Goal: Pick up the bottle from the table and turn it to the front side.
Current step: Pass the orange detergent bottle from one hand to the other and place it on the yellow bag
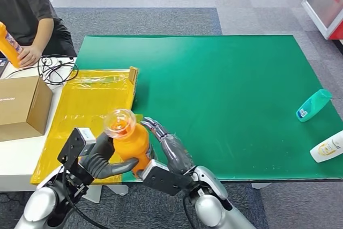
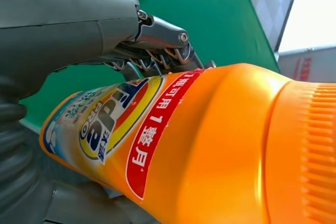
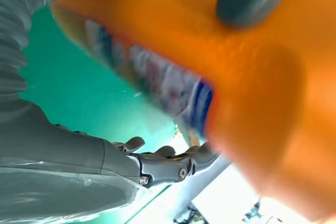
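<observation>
Flanking the green table [image 1: 226,79], teal bottle [image 1: 313,104] and, seemingly, yellow bag [image 1: 84,111].

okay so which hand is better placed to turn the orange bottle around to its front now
Probably the left hand. Its thumb and fingers wrap the orange bottle, carrying it above the green table. The right hand lies beside the bottle with fingers stretched out, so it looks better suited to steadying.

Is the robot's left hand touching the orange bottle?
Touching. In the head view the left hand wraps its fingers around the orange bottle, and the left wrist view shows the bottle pressed against that hand.
</observation>
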`<state>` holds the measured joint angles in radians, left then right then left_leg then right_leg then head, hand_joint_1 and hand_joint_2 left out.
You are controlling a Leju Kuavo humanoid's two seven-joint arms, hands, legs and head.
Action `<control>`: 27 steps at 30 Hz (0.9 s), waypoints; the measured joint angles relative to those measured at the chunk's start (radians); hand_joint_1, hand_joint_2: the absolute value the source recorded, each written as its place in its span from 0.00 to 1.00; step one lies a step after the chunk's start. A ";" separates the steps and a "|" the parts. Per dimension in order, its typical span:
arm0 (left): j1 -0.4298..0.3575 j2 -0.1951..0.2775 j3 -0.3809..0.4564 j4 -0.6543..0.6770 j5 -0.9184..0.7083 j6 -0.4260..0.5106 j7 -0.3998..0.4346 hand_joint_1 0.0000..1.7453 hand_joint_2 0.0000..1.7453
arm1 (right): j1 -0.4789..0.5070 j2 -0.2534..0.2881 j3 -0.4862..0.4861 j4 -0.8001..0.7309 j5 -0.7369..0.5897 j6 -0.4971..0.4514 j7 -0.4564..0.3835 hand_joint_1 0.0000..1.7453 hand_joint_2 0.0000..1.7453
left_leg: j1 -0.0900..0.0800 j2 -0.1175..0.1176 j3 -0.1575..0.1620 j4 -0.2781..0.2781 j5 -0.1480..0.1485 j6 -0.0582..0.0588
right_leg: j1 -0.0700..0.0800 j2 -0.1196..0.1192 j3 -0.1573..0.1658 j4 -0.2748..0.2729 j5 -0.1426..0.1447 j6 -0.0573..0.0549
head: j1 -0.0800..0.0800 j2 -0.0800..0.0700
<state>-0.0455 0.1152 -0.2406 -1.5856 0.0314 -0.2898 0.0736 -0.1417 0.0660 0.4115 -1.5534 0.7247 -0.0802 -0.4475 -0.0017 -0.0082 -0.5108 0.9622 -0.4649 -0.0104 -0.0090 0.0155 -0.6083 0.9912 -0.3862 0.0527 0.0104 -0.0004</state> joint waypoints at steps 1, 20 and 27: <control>0.000 0.002 0.006 -0.015 -0.028 0.002 0.005 1.00 1.00 | 0.003 0.000 -0.010 -0.004 -0.010 -0.001 0.002 0.00 1.00 | 0.000 0.000 0.000 0.000 0.000 0.000 | 0.000 0.000 0.000 0.000 0.000 0.000 | 0.000 0.000; -0.028 0.096 0.125 -0.150 -0.243 -0.023 0.062 1.00 1.00 | 0.047 0.006 -0.197 -0.032 -0.049 0.021 0.003 0.00 1.00 | 0.000 0.000 0.000 0.000 0.000 -0.001 | 0.000 0.000 0.000 0.000 0.000 0.000 | 0.000 0.000; -0.151 0.286 0.156 -0.117 -0.375 -0.158 0.168 1.00 1.00 | 0.088 0.008 -0.245 -0.030 -0.048 0.034 0.003 0.00 1.00 | 0.001 0.000 0.000 0.000 0.001 -0.002 | 0.001 0.001 -0.001 0.002 0.001 -0.002 | 0.000 0.000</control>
<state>-0.1963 0.4017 -0.0847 -1.7030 -0.3440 -0.4481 0.2417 -0.0535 0.0740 0.1667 -1.5838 0.6763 -0.0464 -0.4449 -0.0003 -0.0079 -0.5105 0.9621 -0.4635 -0.0129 -0.0082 0.0164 -0.6096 0.9929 -0.3853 0.0508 0.0103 -0.0004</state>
